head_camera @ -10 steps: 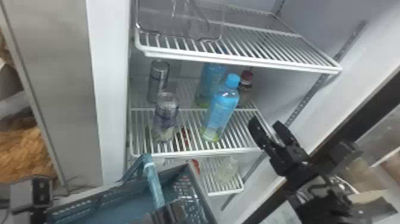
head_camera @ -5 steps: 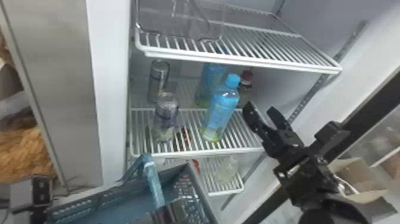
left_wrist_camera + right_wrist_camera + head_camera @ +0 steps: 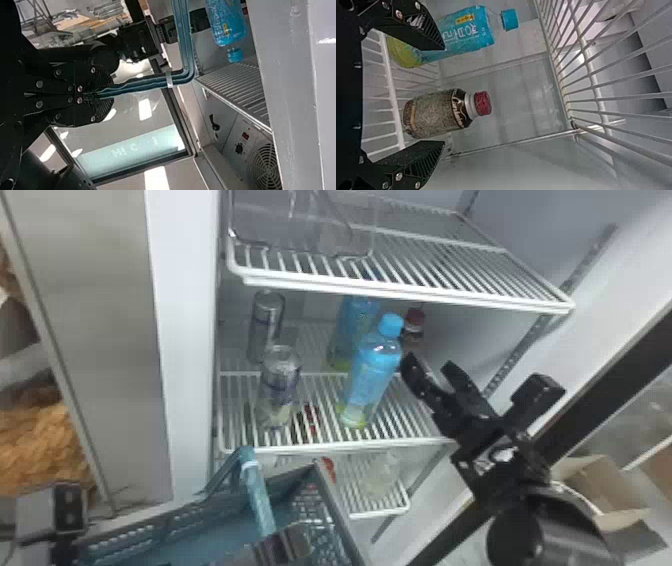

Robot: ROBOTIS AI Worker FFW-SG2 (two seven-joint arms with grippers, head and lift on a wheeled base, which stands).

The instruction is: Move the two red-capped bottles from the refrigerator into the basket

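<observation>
Right tool (image 3: 430, 365): fingers apart
Red-capped bottle (image 3: 433, 114): upright, facing the right tool's opening
Blue-capped bottle (image 3: 375, 375): beside the right tool
Left tool (image 3: 287, 546): clamped on basket handle (image 3: 138, 84)

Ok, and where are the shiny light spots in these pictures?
Left wrist view: bright white patches on the black-framed pane; head view: a small glint on the front blue-capped bottle; right wrist view: pale smudges on the refrigerator's inside wall.

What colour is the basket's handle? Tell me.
The handle is teal blue; it shows best in the left wrist view.
</observation>
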